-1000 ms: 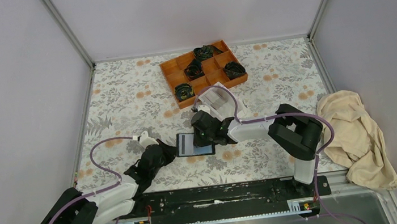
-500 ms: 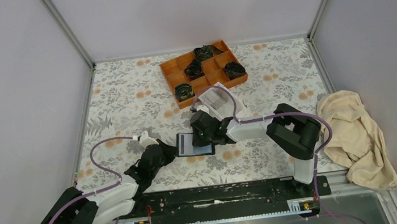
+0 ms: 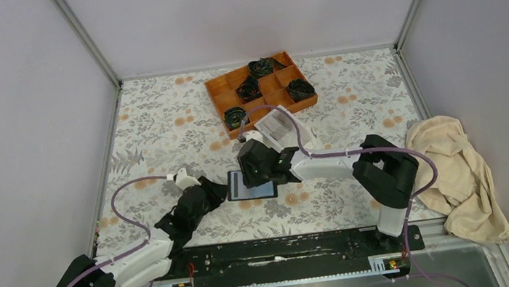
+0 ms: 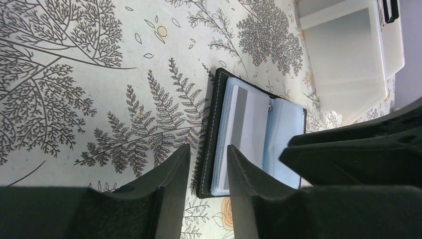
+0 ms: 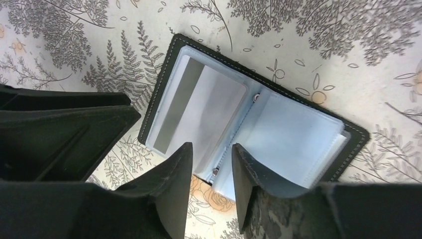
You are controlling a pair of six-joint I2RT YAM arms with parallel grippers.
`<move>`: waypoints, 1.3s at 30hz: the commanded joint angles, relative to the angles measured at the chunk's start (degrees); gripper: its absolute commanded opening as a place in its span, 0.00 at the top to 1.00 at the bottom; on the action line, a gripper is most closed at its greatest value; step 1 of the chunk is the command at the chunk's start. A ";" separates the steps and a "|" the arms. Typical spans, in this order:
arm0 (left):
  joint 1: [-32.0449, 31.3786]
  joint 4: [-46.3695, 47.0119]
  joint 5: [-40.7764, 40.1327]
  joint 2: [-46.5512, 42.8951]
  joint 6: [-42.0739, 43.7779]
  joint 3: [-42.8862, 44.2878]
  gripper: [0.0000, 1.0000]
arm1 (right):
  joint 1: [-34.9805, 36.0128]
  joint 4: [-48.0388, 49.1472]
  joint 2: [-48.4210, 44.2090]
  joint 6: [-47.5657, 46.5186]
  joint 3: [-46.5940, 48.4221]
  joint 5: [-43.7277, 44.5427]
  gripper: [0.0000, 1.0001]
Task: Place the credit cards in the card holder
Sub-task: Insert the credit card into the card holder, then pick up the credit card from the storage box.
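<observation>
The black card holder (image 3: pixel 251 185) lies open on the floral cloth, its bluish-grey pockets facing up. One pale credit card (image 5: pixel 196 112) with a grey stripe sits in its left pocket (image 4: pixel 247 121). More credit cards (image 3: pixel 276 122) lie in the white box behind it. My left gripper (image 4: pixel 208 149) is open, and the holder's near black edge (image 4: pixel 211 149) shows in the gap between its fingers, untouched. My right gripper (image 5: pixel 211 148) hovers open over the holder's spine, with nothing in it. In the top view the left gripper (image 3: pixel 210 191) is at the holder's left edge and the right gripper (image 3: pixel 255 171) is above its far side.
An orange wooden compartment tray (image 3: pixel 260 90) with dark bundles stands at the back. The white open-top box (image 4: pixel 348 50) sits just beyond the holder. A crumpled cream cloth (image 3: pixel 457 173) lies at the right edge. Grey walls enclose the table.
Both grippers have opened. The right gripper has risen slightly away from the holder, and the left gripper has barely moved.
</observation>
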 commanded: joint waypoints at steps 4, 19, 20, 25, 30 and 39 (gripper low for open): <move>0.17 -4.48 -2.36 -4.05 1.53 2.21 0.51 | 0.78 -4.84 -7.78 -10.11 4.80 6.93 0.54; 0.74 -0.93 0.42 2.62 5.57 11.96 0.38 | -15.45 0.82 -10.23 -19.11 6.19 8.00 0.38; 0.81 -0.40 0.66 3.35 5.58 12.34 0.38 | -16.55 0.86 -9.44 -19.46 6.77 6.94 0.38; 1.29 2.08 1.66 7.22 5.91 15.20 0.38 | -22.02 2.75 -5.35 -19.83 8.87 1.09 0.38; 1.54 4.59 2.62 11.55 6.32 18.17 0.37 | -26.17 3.53 -2.00 -19.56 11.28 -3.41 0.37; 1.78 8.31 4.13 17.90 5.84 21.10 0.37 | -31.19 5.60 1.36 -16.50 11.89 -11.23 0.37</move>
